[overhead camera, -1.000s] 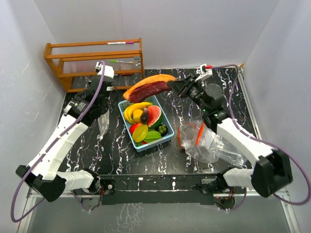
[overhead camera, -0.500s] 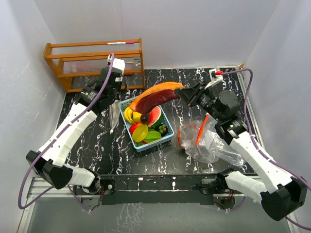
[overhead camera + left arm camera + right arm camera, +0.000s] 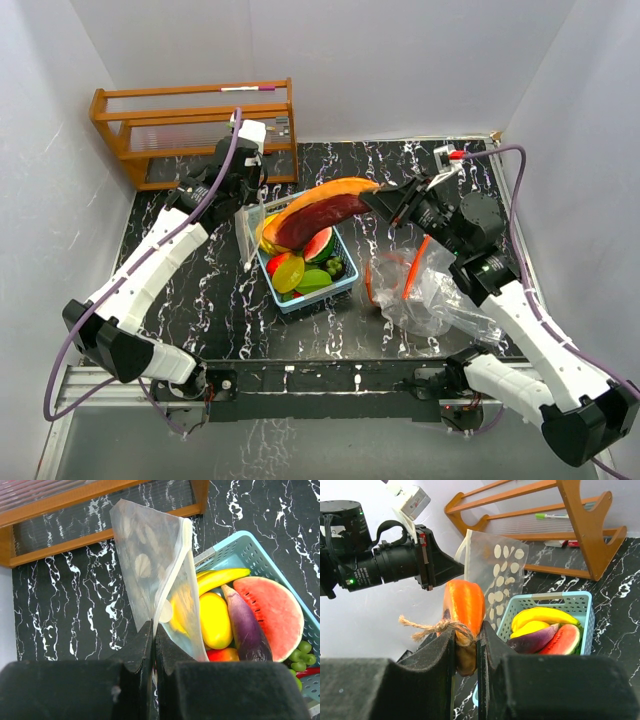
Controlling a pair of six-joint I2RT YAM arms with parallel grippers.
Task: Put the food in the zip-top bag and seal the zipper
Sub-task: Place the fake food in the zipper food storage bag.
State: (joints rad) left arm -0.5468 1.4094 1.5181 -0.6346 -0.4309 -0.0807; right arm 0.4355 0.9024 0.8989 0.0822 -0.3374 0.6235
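My left gripper [image 3: 244, 192] [image 3: 152, 630] is shut on the edge of a clear zip-top bag [image 3: 248, 232] [image 3: 150, 565] with pale dots. The bag hangs at the left rim of the light-blue basket [image 3: 343, 285]. My right gripper [image 3: 385, 198] [image 3: 466, 630] is shut on the twine-tied end of a long curved orange and dark-red food piece [image 3: 325, 205] [image 3: 465, 602], held in the air over the basket and pointing at the bag. In the basket lie bananas [image 3: 222, 576], a mango [image 3: 216, 620], an aubergine [image 3: 245, 625], a watermelon slice [image 3: 270, 612] and green pieces [image 3: 315, 280].
A wooden rack [image 3: 190, 125] stands at the back left, just behind the left gripper. A second, crumpled clear bag with an orange strip [image 3: 430, 292] lies on the black marbled table to the right of the basket, under the right arm. White walls stand on three sides.
The left gripper has carried the bag right and forward, up to the basket's left rim. The right gripper has drawn the long food piece right and slightly nearer, over the basket.
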